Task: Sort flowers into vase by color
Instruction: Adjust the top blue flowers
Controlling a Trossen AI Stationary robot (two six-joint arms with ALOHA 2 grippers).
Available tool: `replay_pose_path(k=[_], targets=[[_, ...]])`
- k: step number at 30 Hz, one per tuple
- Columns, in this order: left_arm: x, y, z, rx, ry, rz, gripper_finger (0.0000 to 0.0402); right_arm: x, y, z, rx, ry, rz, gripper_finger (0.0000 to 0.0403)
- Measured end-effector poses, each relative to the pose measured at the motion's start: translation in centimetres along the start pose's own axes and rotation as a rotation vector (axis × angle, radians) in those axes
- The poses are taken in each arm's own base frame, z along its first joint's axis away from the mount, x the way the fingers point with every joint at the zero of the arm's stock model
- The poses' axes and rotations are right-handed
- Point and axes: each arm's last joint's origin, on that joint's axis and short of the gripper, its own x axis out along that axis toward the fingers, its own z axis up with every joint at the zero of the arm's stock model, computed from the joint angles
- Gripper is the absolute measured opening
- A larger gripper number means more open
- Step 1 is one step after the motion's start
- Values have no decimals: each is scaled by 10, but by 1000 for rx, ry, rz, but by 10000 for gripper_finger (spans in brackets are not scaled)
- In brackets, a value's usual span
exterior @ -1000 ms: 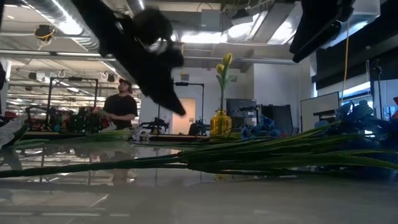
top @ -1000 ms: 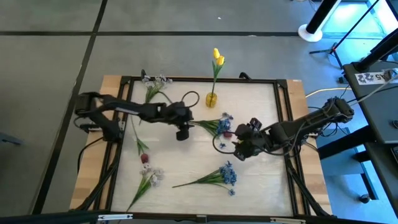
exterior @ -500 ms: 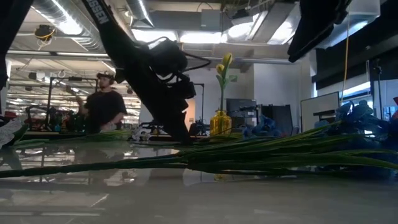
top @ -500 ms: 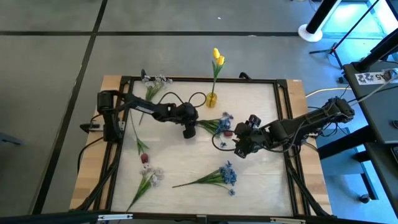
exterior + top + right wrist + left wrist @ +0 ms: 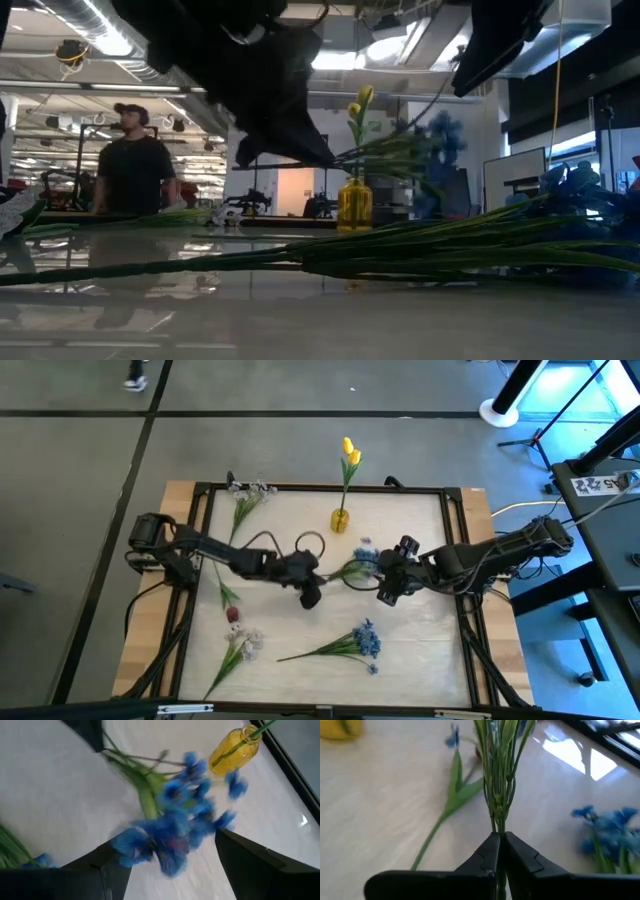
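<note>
Two end effectors meet near the middle of the table. The left end effector has its fingers pressed together on the green stems of a blue flower cluster, lifting it clear of the table so that the blossoms point right. The right end effector hovers just beside those blossoms with its fingers spread wide and nothing between them; the blue heads fill the gap ahead of it. Toward the far edge stands a small yellow vase holding yellow tulips. A second blue cluster lies on the near side. White sprigs lie at the far left and near left, with a dark red tulip bud just beyond the latter. A person stands in the room behind.
</note>
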Motion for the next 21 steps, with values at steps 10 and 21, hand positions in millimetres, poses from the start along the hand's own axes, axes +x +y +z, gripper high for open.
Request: replay_pose_path(k=[10, 21], targets=[[-11, -35, -26, -103, -195, 65, 10, -11, 17, -23, 0, 68, 42, 273], [-25, -40, -7, -80, -533, -267, 9, 28, 63, -70, 204, -273, 331, 273]])
